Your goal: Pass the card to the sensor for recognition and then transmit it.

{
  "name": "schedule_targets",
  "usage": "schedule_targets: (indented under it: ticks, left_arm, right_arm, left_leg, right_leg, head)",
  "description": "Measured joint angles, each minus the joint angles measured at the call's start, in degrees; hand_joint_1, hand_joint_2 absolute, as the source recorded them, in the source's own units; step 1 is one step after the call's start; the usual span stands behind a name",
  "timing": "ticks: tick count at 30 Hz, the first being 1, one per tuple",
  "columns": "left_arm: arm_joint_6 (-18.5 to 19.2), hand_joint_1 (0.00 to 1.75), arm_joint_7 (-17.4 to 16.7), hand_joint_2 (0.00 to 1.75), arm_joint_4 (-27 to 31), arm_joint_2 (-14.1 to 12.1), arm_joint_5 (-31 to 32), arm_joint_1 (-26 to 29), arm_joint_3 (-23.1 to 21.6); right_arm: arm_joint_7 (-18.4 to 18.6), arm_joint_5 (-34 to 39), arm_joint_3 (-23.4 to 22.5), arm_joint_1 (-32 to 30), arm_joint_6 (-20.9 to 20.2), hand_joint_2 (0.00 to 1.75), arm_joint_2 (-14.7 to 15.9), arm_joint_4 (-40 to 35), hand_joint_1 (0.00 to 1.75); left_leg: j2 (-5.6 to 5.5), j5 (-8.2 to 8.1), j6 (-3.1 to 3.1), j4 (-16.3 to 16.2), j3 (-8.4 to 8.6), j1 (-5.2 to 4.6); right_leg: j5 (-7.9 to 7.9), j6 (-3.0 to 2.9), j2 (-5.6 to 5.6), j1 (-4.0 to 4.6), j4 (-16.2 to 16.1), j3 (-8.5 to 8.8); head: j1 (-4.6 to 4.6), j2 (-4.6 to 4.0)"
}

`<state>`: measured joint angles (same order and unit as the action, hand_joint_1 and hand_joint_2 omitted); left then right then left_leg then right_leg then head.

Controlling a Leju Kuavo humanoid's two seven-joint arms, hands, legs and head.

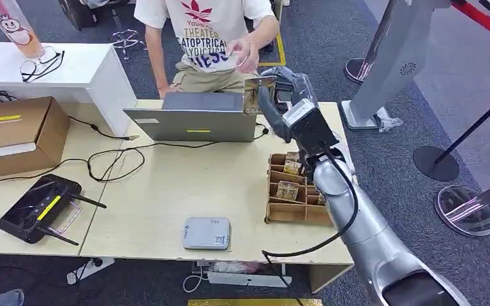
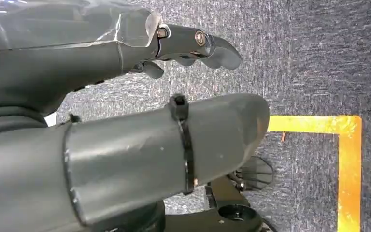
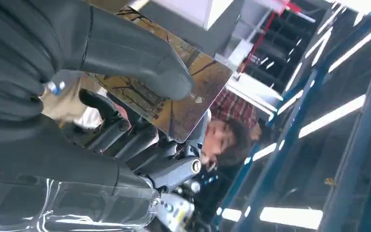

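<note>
Beige wooden table [image 1: 166,185]: your right hand [image 1: 274,95], at one o'clock, pinches a brown patterned card [image 1: 252,94] beside the grey laptop [image 1: 194,116], below a person's hand [image 1: 245,54]. Left hand [image 2: 125,121]: open and empty.

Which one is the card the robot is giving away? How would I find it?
Find the open laptop at the table's far edge. Beside its right corner, the right hand holds up a brown card toward a person's hand. Other cards sit in the cardboard box; this one is raised.

Brown patterned card [image 3: 174,92] — pinched in right hand [image 1: 279,95], raised above laptop's right corner [image 1: 194,116]
</note>
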<state>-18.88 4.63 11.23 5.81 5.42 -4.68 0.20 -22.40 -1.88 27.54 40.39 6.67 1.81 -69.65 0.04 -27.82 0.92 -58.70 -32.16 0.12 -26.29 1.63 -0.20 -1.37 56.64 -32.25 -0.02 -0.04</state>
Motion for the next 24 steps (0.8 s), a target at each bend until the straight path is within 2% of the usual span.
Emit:
schedule_targets:
  ticks: [5,12,24]
  left_arm:
    - [0.0,0.0,-0.5,0.0,0.0,0.2,0.5,-0.5,-0.2]
    - [-0.1,0.0,-1.0,0.0,0.0,0.4,0.7,-0.8,-0.2]
    - [-0.5,0.0,-0.8,0.0,0.0,0.4,0.5,-0.7,-0.2]
  right_arm:
    - [1.0,-2.4,-0.4,5.3,1.7,1.75,-0.8,6.0,1.75]
    - [0.7,-4.0,-0.5,10.1,4.0,1.75,-2.3,15.8,1.75]
    - [-1.0,-4.2,-0.4,12.3,5.1,1.75,-5.4,30.4,1.75]
  left_leg:
    - [-0.03,0.05,-0.05,0.0,-0.01,0.01]
    - [-0.03,0.06,-0.05,0.0,-0.01,0.01]
    - [-0.05,0.06,-0.06,0.0,-0.03,0.03]
  right_leg:
    - [0.01,-0.01,-0.03,0.01,0.0,0.0]
    - [0.03,-0.04,-0.02,0.01,0.0,-0.01]
    - [0.03,-0.04,-0.04,0.04,0.0,-0.01]
  head:
    - [-0.02,0.0]
    - [-0.02,0.0]
    - [0.0,0.0]
